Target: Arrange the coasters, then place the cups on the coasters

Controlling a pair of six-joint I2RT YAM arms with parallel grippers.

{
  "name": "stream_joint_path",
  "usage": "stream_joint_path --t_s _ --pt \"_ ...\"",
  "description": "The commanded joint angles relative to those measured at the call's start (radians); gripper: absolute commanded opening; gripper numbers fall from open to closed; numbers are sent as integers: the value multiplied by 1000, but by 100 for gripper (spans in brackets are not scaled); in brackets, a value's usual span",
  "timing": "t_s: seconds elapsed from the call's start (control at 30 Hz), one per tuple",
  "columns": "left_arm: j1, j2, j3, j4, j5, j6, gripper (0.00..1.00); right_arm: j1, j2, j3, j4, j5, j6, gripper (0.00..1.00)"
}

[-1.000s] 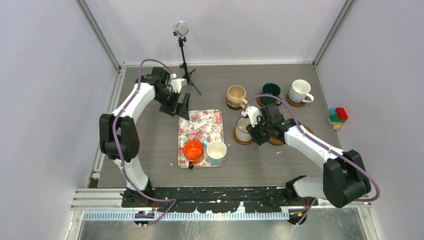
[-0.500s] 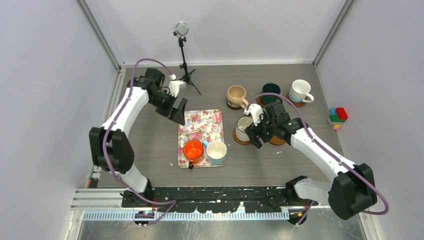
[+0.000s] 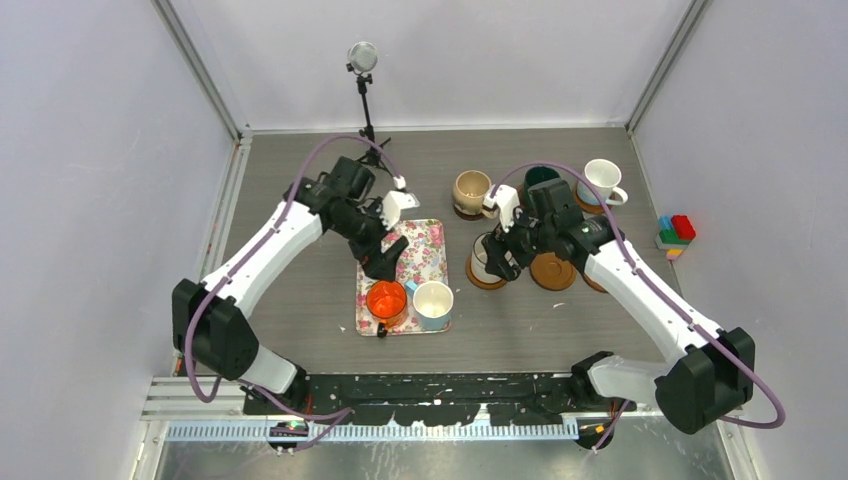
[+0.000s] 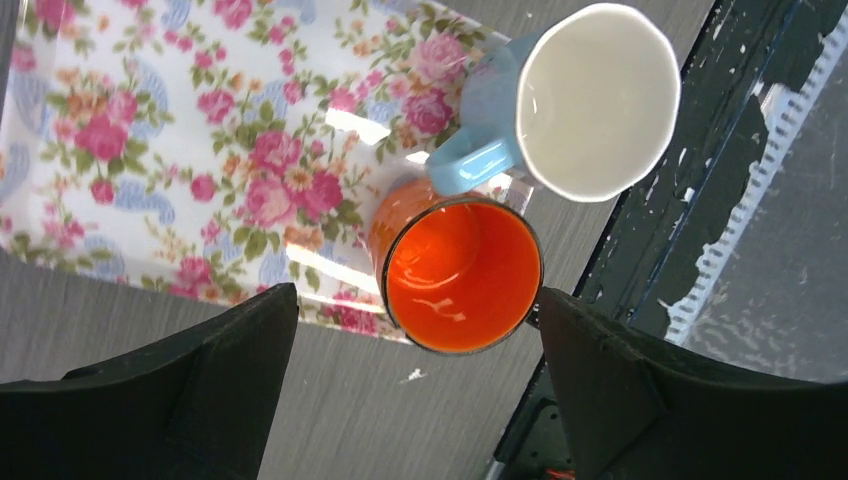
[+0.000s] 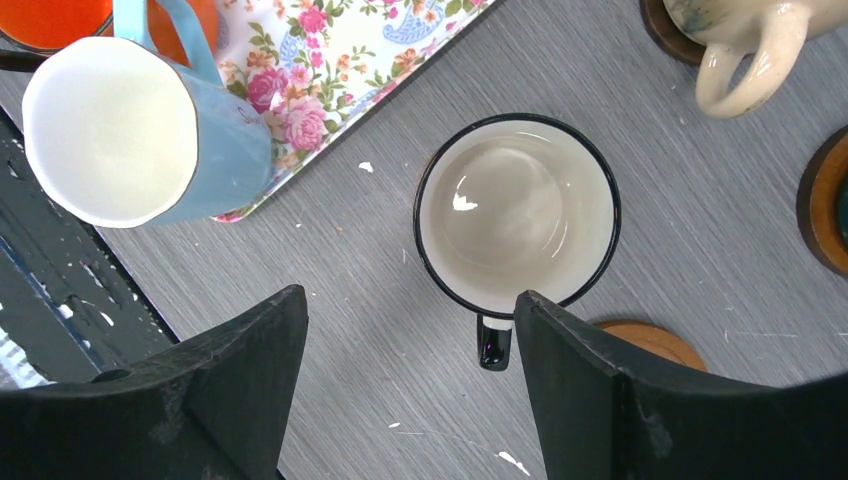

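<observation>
My left gripper (image 3: 385,262) (image 4: 417,295) hangs open above the floral tray (image 3: 415,240), its fingers either side of the orange cup (image 3: 386,300) (image 4: 460,275). A light blue cup (image 3: 433,303) (image 4: 590,100) stands beside it on the tray. My right gripper (image 3: 500,258) (image 5: 410,298) is open just above a white black-rimmed cup (image 3: 484,256) (image 5: 515,215), which sits on a coaster (image 3: 487,282). An empty coaster (image 3: 553,270) (image 5: 650,340) lies to its right. Beige (image 3: 470,190), dark green (image 3: 541,178) and white (image 3: 602,180) cups stand on coasters at the back.
A small microphone stand (image 3: 364,95) is at the back centre. Coloured toy bricks (image 3: 677,234) sit at the right edge. Metal frame rails border the table on both sides. The black base rail (image 3: 430,385) runs along the near edge.
My right gripper has opened off the black-rimmed cup, which stays on its coaster. My left arm has moved toward the near edge, from beside the tray to over the orange cup.
</observation>
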Motion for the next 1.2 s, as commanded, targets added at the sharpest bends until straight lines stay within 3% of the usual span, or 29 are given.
stream_joint_path --t_s 0.0,0.2,0.57,0.77,0.97,1.17 --pt "-66 31 36 69 -6 92 90 3 24 46 -7 -7 49 80" --pt "-137 108 48 82 -46 160 79 -15 18 40 -7 -3 77 80" --pt "-177 133 -7 138 -16 222 77 -17 30 4 -26 -105 64 79" --pt "-177 22 -72 228 -28 161 89 -14 21 -16 2 -122 70 79" --pt "-171 -92 -79 127 -185 117 96 -7 45 22 0 -115 59 78" --pt "-163 -184 -188 38 -276 135 99 -1 79 57 8 -109 62 78"
